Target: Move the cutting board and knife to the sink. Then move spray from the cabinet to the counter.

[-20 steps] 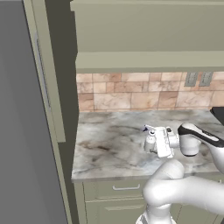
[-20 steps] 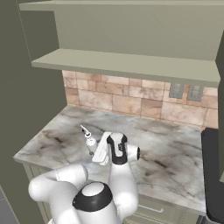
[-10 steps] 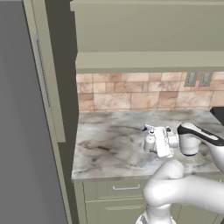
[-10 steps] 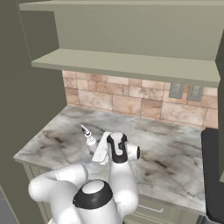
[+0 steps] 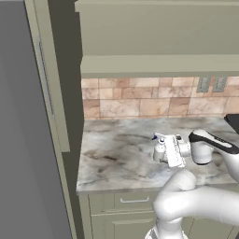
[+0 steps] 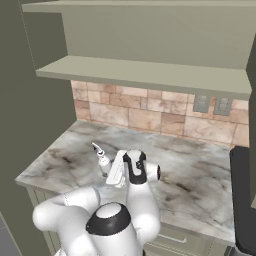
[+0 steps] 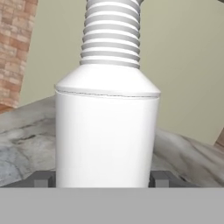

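Hand view has the claw flanking the upright spray bottle on the bench, fingers apparently not yet released — retreat crookedly and it topples.

A tiled backsplash of tan and pinkish stone ran along the wall, with a pair of grey wall outlets set into it at the right. A tall grey fridge stood at the far left in the left base view, and a black stovetop lay at the right edge, seen from the right base view.
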